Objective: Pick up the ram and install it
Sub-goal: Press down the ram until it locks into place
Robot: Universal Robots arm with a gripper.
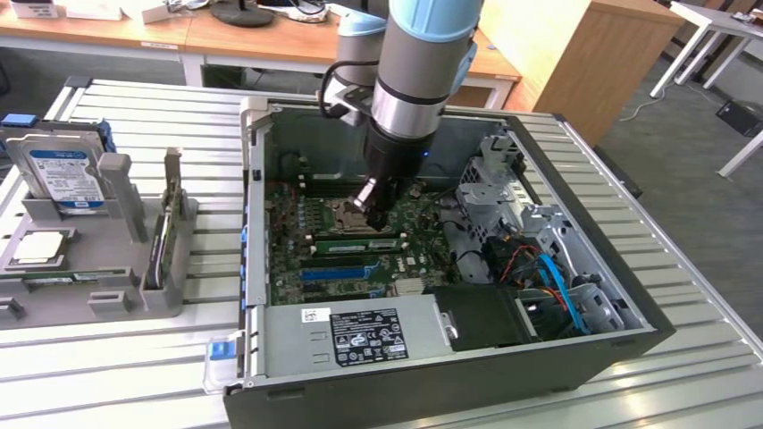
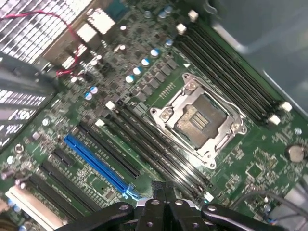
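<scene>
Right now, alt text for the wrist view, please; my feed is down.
The shut pincer hangs over the black memory slots of a green motherboard, beside the empty processor socket. A blue expansion slot runs alongside.

A blue slot [image 2: 98,164] is showing on the green motherboard [image 2: 269,159], beside the black fingers [image 2: 166,190], with a silver socket [image 2: 198,120] beyond.
</scene>
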